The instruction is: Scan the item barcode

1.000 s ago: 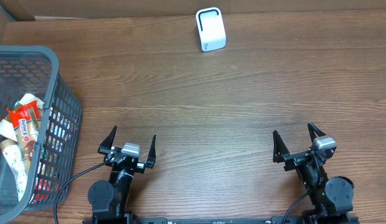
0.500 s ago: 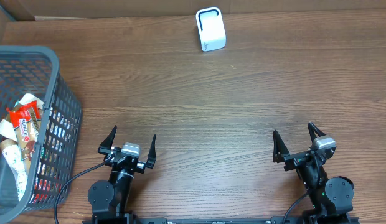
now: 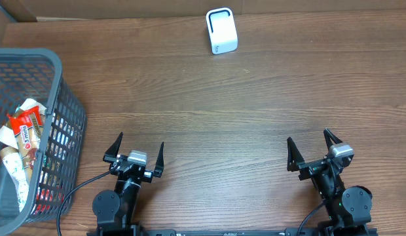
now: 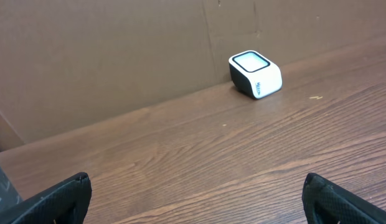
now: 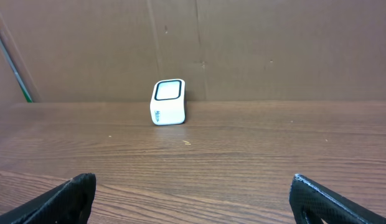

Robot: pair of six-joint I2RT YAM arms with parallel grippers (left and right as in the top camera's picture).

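**A:** While both arms sit low at the near edge of the table [image 3: 222, 111], how do the pincers stand?

**B:** Both are spread wide with nothing between the jaws. The left pincer [image 3: 140, 140] points up the table, and in its own camera its two dark fingers [image 4: 53, 200] frame bare wood. The right pincer [image 3: 307, 136] is the same, its fingers [image 5: 65, 198] far apart and touching nothing.

**A:** Where is the scanner from each of them?

**B:** The scanner [image 3: 222, 31] is a small white box with a dark-rimmed window on its top face. It stands well ahead of the left pincer and off to its right. From the right pincer it is also well ahead, but off to the left. It lies beyond both of them, roughly between their two lines, close to the cardboard wall [image 4: 106, 56] at the far edge.

**A:** And the goods to be scanned?

**B:** They are in the grey mesh basket [image 3: 67, 141], which sits just left of the left pincer and well apart from the right one. Inside it I can see a red packet [image 3: 23, 124] with white print, lying among pale wrappers [image 3: 10, 160]. I cannot make out a barcode on any of them.

**A:** Is either pincer touching the basket?

**B:** No, the left one is near its wall but clear of it.
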